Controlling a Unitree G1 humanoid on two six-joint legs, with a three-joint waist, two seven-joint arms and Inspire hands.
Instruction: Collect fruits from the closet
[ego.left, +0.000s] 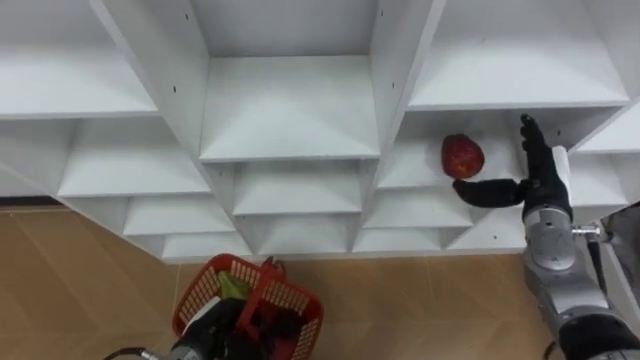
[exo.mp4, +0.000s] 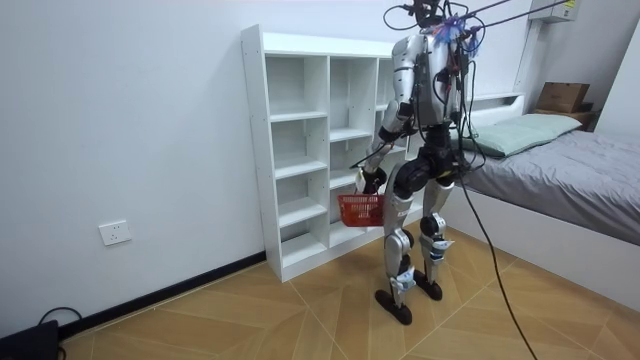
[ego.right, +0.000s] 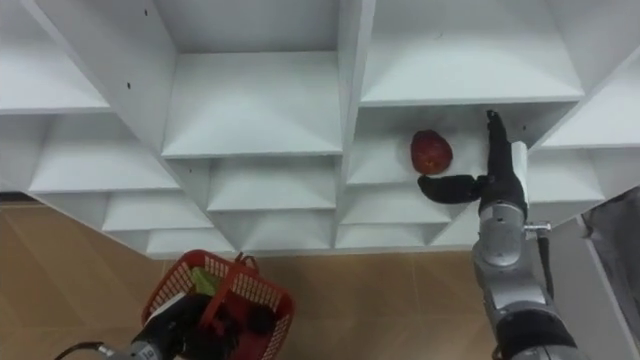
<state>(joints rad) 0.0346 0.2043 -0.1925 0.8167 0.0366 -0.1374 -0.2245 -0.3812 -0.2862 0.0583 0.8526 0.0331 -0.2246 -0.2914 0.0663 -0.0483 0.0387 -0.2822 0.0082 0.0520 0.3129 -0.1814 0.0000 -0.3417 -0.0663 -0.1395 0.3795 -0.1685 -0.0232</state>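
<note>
Red fruit (ego.left: 462, 156) on a white closet shelf (ego.left: 415, 178), right of frame.
Beside it, right hand (ego.left: 541, 183) spread wide; left hand (ego.left: 210, 325) grips red basket (ego.left: 272, 292), lower left.

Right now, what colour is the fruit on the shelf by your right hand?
Red. The fruit shows best in the left eye view.

Eye views: looked steeply down from the head, close against the white closet (ego.left: 290, 110). Shelf fronts sat above, floor (ego.left: 80, 270) and red basket (ego.left: 290, 300) along the lower edge. The pair shared nearly everything, offset slightly sideways. Room view: stood well off, faced the closet obliquely, bed (exo.mp4: 570, 170) at the room view's right.
</note>
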